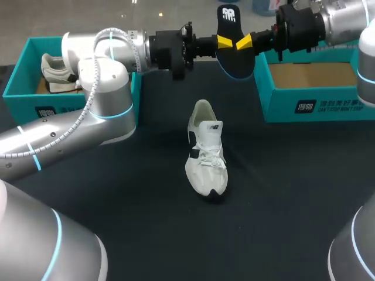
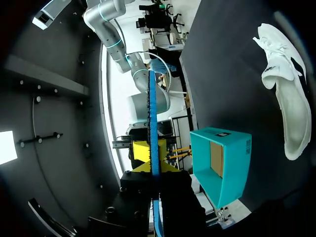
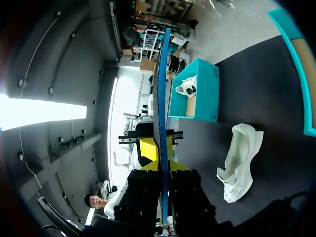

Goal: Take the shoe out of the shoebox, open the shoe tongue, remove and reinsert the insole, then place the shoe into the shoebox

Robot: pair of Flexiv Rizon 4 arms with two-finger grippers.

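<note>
The insole [image 1: 229, 17], black with a blue edge, hangs upright in the air above the table's far side. My left gripper [image 1: 225, 41] and my right gripper [image 1: 244, 42] meet there, each shut on it from opposite sides. In the left wrist view the insole [image 2: 152, 108] runs edge-on out from my left gripper [image 2: 154, 168]. In the right wrist view the insole [image 3: 161, 89] stands the same way in my right gripper [image 3: 163, 165]. The white shoe [image 1: 206, 155] lies alone on the black table, below and in front of both grippers.
A teal shoebox [image 1: 23, 102] at the back left holds a second pale shoe [image 1: 55, 73]. Another teal shoebox [image 1: 310, 108] at the back right shows a bare cardboard floor. My left arm's elbow [image 1: 105, 88] stands beside the left box.
</note>
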